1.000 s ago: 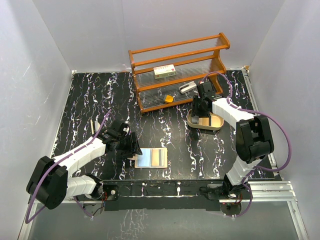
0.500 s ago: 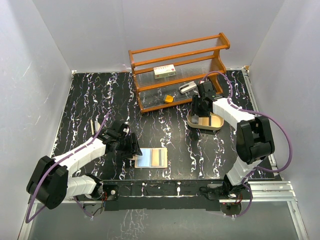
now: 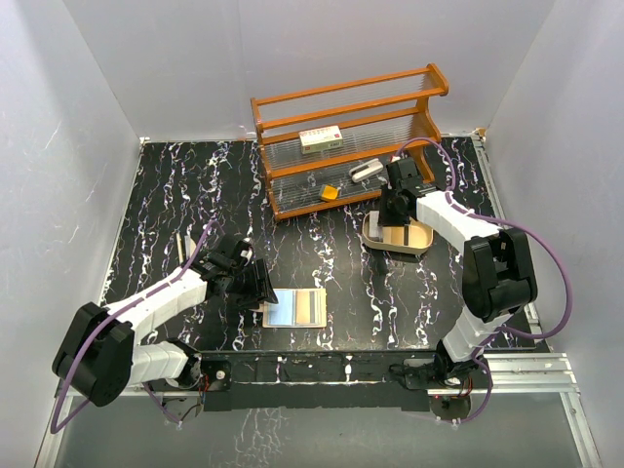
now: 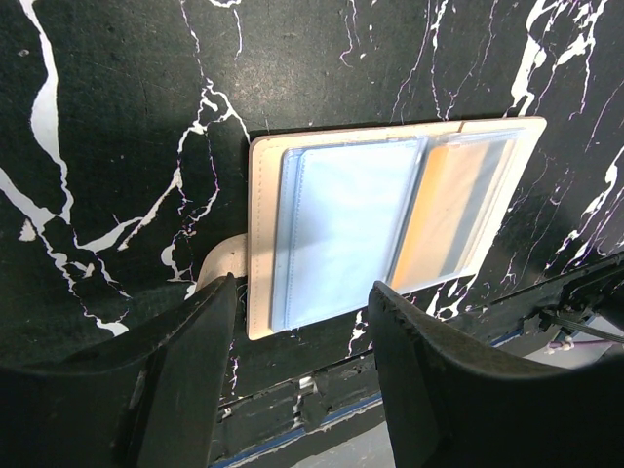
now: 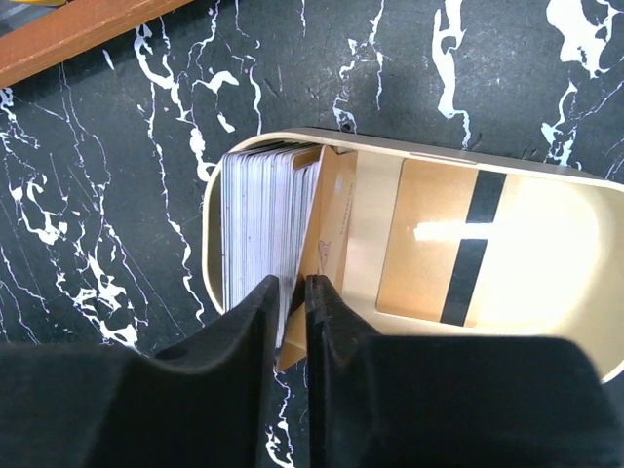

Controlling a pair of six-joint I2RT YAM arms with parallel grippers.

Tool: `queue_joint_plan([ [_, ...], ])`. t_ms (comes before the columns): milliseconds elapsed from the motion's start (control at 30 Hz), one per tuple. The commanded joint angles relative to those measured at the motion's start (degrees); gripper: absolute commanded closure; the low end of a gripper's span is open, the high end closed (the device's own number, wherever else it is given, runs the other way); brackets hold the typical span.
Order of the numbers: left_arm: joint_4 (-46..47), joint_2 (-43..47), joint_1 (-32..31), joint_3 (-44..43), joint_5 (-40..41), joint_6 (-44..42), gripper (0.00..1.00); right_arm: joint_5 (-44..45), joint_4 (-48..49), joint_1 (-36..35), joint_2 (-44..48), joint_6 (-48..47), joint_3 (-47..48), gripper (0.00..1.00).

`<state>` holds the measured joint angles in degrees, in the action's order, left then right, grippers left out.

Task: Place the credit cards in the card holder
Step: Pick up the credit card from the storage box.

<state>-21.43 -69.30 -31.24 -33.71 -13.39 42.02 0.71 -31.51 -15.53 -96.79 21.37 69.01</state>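
The card holder (image 3: 295, 308) lies open and flat near the lower middle of the overhead frame. Its clear pockets face up, and an orange-yellow tint shows through the right-hand one. The left gripper (image 4: 304, 289) hangs over its left edge with fingers spread wide, touching nothing. Well apart, toward the upper right, the credit cards (image 5: 258, 224) stand on edge in a stack at the left end of an oval cream tray (image 5: 373, 224), and another lies flat beside them. The right gripper (image 5: 292, 285) reaches down there, fingers drawn almost together on the edge of a tilted orange-tan card (image 5: 334, 219). Everything sits on a black tabletop (image 3: 195, 195) veined with white. A wooden rack (image 3: 349, 89) stands at its far side, and plain white walls (image 3: 195, 58) close it in.
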Motion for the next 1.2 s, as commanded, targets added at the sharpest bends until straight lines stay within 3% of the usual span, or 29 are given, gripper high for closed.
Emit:
queue_joint_plan([
  [0, -0.8, 0.0, 0.2, -0.5, -1.2, -0.2, 0.45, 1.1, 1.6, -0.1, 2.3, 0.7, 1.6, 0.89],
  [167, -1.3, 0.4, 0.2, -0.1, 0.2, 0.3, 0.46, 4.1, -0.5, -0.1, 2.4, 0.7, 2.9, 1.00],
  [667, 1.5, -0.6, 0.3, 3.4, -0.3, 2.9, 0.53, 10.7, -8.3, -0.2, 7.4, 1.1, 7.0, 1.00],
  [867, 3.6, -1.3, 0.2, 4.8, -1.4, 3.6, 0.55, 7.1, -10.8, -0.9, 12.7, 2.9, 6.2, 1.00],
  [1167, 8.6, -1.5, 0.2, 7.9, -5.0, 7.2, 0.68, 1.9, -9.4, -6.5, 20.3, 8.7, 1.4, 1.00],
])
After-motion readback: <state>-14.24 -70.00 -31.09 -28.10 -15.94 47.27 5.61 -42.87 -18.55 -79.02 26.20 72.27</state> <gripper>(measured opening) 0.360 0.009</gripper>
